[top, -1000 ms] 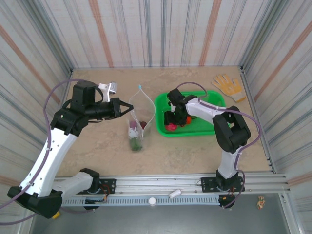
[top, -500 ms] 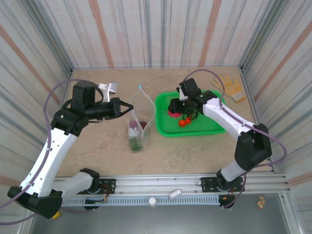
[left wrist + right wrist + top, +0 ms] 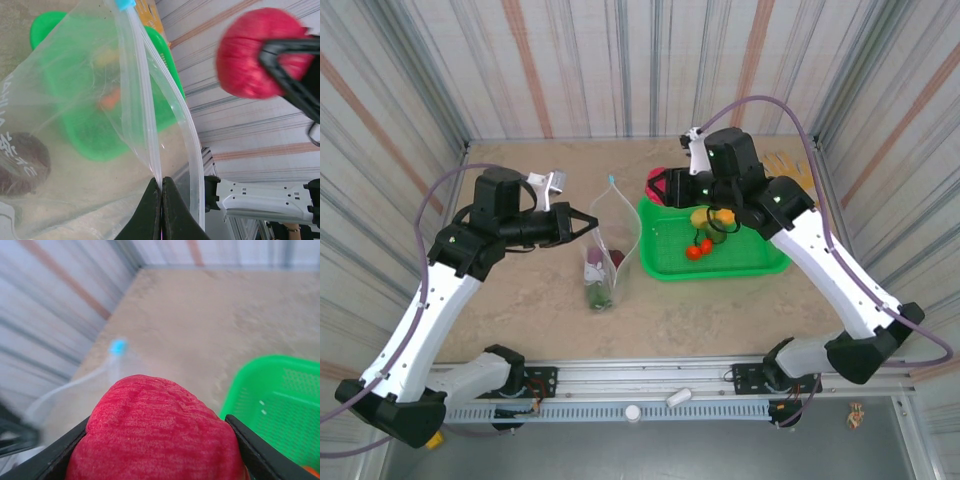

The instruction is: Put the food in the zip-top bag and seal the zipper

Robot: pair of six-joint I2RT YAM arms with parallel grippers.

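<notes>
The clear zip-top bag (image 3: 604, 250) stands open on the table, with maroon, magenta and green food low inside it. My left gripper (image 3: 586, 220) is shut on the near lip of the bag's mouth (image 3: 159, 170), holding it apart from the other lip. The zipper's light blue slider (image 3: 610, 181) sits at the far end of the mouth (image 3: 124, 4). My right gripper (image 3: 665, 187) is shut on a red food piece (image 3: 155, 430), in the air between the basket's far left corner and the bag. That red piece (image 3: 257, 52) hangs above and right of the mouth.
The green mesh basket (image 3: 760, 262) lies right of the bag, with a yellow piece (image 3: 704, 215) and small red-orange pieces (image 3: 696, 250) in it. A tan glove (image 3: 788, 163) lies at the back right, partly behind my right arm. Striped walls enclose the table.
My right arm has lifted the red piece out of the basket and carried it up and left toward the bag. My left gripper and the bag have stayed put.
</notes>
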